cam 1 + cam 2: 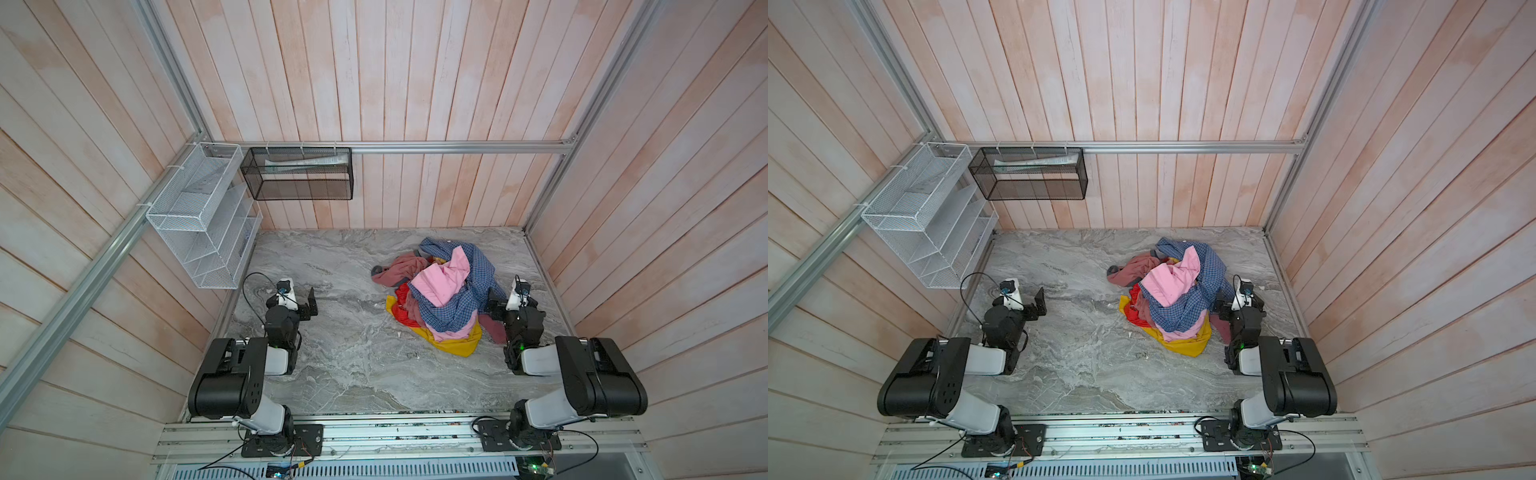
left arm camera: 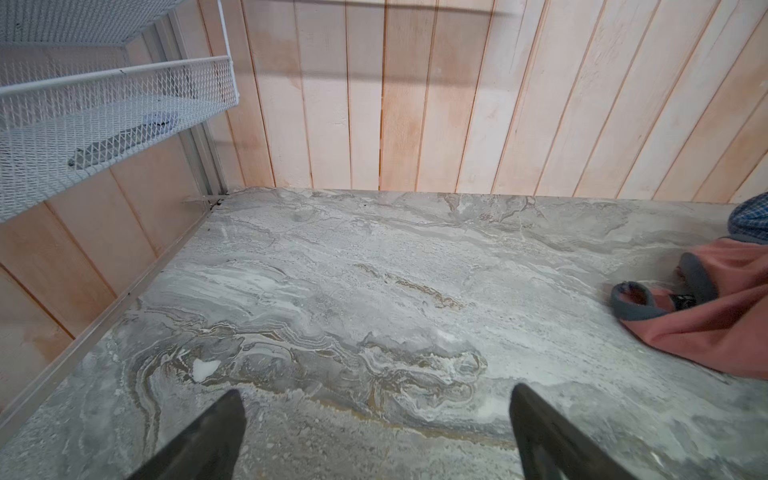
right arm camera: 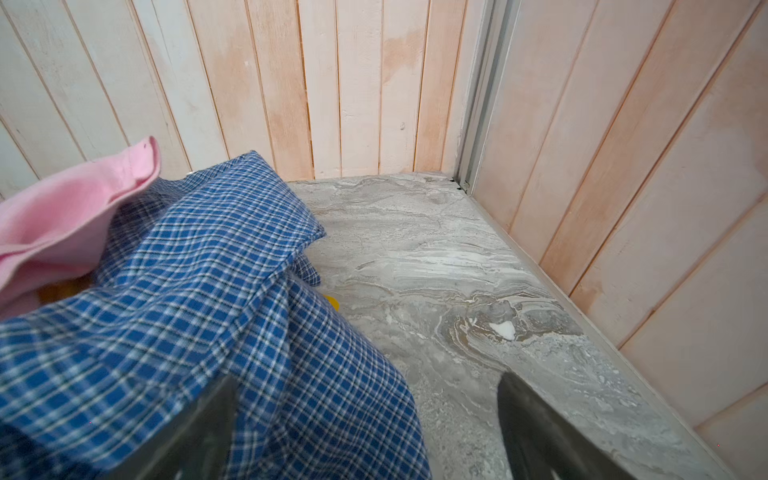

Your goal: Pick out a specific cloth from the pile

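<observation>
The pile (image 1: 440, 291) lies right of centre on the marble table in both top views. The cloth (image 1: 402, 305) (image 1: 1133, 307) is bright red and shows only at the pile's left edge, under a blue checked shirt (image 1: 453, 309) and a pink piece (image 1: 440, 278). My left gripper (image 1: 309, 303) (image 2: 376, 390) stands open over bare table, well left of the pile. My right gripper (image 1: 494, 305) (image 3: 365, 380) is open at the pile's right side. A fold of the checked shirt (image 3: 187, 270) lies against one of its fingers; the jaws are not closed on it.
A dusty-rose garment (image 1: 399, 270) (image 2: 727, 316) spreads from the pile's far left, and a mustard-yellow one (image 1: 453, 345) from its near side. A white wire rack (image 1: 199, 216) and a black mesh basket (image 1: 299, 174) hang on the walls at the back left. Wooden walls enclose the table (image 1: 353, 365).
</observation>
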Robot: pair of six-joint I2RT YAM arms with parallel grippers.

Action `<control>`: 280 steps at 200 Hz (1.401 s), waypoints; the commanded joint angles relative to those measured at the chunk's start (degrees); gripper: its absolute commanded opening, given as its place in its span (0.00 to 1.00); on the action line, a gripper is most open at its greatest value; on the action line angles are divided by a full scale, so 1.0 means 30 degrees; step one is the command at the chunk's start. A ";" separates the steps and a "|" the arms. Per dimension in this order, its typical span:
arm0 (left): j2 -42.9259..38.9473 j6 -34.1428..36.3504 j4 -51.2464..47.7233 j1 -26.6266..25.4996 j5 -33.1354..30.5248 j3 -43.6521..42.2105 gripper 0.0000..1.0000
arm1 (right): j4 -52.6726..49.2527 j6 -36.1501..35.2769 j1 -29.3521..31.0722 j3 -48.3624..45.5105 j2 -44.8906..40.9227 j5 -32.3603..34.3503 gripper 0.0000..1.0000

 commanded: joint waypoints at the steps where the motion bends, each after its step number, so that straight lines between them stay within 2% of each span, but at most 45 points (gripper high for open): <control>1: -0.0082 0.0257 0.0011 0.0078 0.0347 0.0259 1.00 | 0.0015 0.0124 -0.0101 0.0305 0.0214 0.0253 0.98; 215: -0.0080 0.0199 -0.0029 0.0129 0.0404 0.0263 1.00 | 0.0021 0.0117 -0.0100 0.0278 0.0184 0.0253 0.98; 232: -0.0219 -0.0096 0.0081 0.0132 -0.0282 0.0377 1.00 | 0.0466 0.0687 -0.0101 0.0282 -0.0098 0.1282 0.98; 238: -0.0602 -0.0329 -0.0725 0.0131 -0.0785 0.0645 1.00 | -0.0134 0.0876 -0.0101 0.0534 -0.0595 0.1797 0.98; 248: -0.1610 -0.0648 -0.3366 0.0137 -0.1457 0.1680 1.00 | -0.3187 0.1725 -0.0331 0.1387 -0.1869 0.2198 0.98; 254: -0.2200 -0.1012 -0.6466 0.0137 -0.2017 0.2862 1.00 | -0.5316 0.2517 -0.0625 0.1982 -0.2624 0.1891 0.98; 265: -0.2638 -0.3348 -1.1262 0.0191 -0.3035 0.4977 1.00 | -0.8543 0.3712 -0.1306 0.2904 -0.3946 0.0704 0.98; 280: -0.2620 -0.4392 -1.5701 0.0196 -0.2400 0.7072 1.00 | -1.0906 0.4961 -0.1929 0.3480 -0.5406 0.0186 0.98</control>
